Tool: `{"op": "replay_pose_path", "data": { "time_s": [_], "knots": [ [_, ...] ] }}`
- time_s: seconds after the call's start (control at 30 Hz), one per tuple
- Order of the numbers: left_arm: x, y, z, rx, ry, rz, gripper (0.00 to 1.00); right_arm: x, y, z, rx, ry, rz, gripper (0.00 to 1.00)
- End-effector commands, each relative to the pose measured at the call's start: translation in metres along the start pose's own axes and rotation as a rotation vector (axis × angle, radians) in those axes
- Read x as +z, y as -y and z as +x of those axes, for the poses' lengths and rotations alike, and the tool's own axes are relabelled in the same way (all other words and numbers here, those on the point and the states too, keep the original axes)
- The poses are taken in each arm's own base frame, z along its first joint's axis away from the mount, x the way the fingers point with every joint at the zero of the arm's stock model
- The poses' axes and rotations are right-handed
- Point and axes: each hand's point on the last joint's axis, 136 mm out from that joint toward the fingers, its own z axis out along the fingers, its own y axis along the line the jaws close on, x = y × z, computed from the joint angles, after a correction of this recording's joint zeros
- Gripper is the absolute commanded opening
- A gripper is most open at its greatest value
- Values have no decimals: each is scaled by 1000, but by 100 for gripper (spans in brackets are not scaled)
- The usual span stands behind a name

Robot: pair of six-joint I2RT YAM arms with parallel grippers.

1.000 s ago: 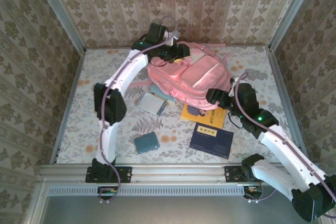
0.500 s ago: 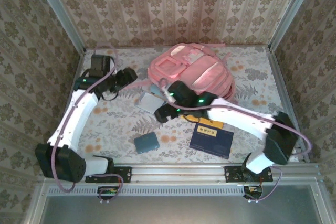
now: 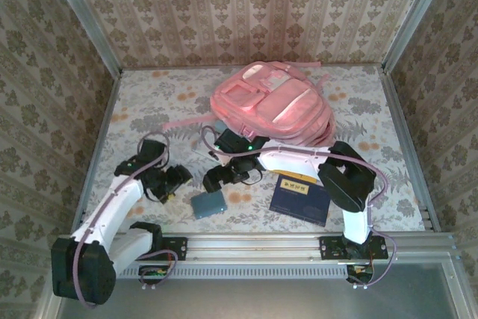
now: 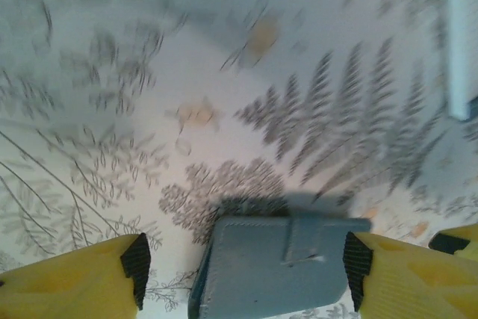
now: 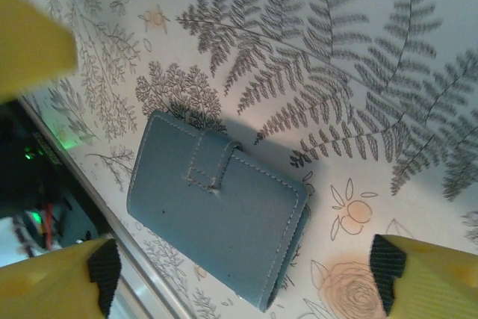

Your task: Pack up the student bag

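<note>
Student bag [image 3: 272, 106] lies on the table [image 3: 149, 110] beyond both of your grippers, well apart from them, with its front pockets facing up. Your left gripper [image 4: 246, 268] has its jaws spread wide and holds nothing. A blue-grey wallet [image 4: 261, 282] lies flat below, between its fingers. Your right gripper [image 5: 246, 267] is spread wide too, empty, hanging above that same wallet. A dark blue book [image 3: 301, 199] lies to the right gripper's right.
</note>
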Motion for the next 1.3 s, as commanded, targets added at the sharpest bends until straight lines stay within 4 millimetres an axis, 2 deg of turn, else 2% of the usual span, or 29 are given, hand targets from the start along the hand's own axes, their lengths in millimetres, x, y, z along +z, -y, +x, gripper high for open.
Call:
{"op": "replay_pose_path", "data": {
  "time_s": [0.0, 0.27, 0.43, 0.6, 0.73, 0.83, 0.93, 1.1, 1.27],
  "knots": [
    [13, 15, 17, -74, -90, 146, 69, 18, -12, 14, 148, -73, -165, 84],
    [36, 6, 32, -120, -144, 187, 65, 41, -2, 27, 266, -101, -224, 67],
    [41, 5, 34, -122, -147, 188, 61, 43, -3, 27, 279, -92, -246, 51],
    [46, 8, 34, -112, -156, 183, 59, 35, -5, 22, 279, -72, -259, 20],
    [46, 12, 34, -99, -158, 175, 58, 27, -6, 16, 287, -48, -282, 2],
    [38, 17, 29, -59, -133, 166, 59, 16, -1, 11, 293, -14, -279, 0],
    [19, 25, 16, 25, -73, 138, 67, -2, 10, 4, 319, 36, -285, 0],
    [-10, 45, -1, 99, -3, 162, 74, -45, 24, -12, 363, 152, -339, 0],
    [-25, 78, -5, 132, -10, 286, 83, -90, 38, -26, 405, 298, -370, 0]
  ]
}}
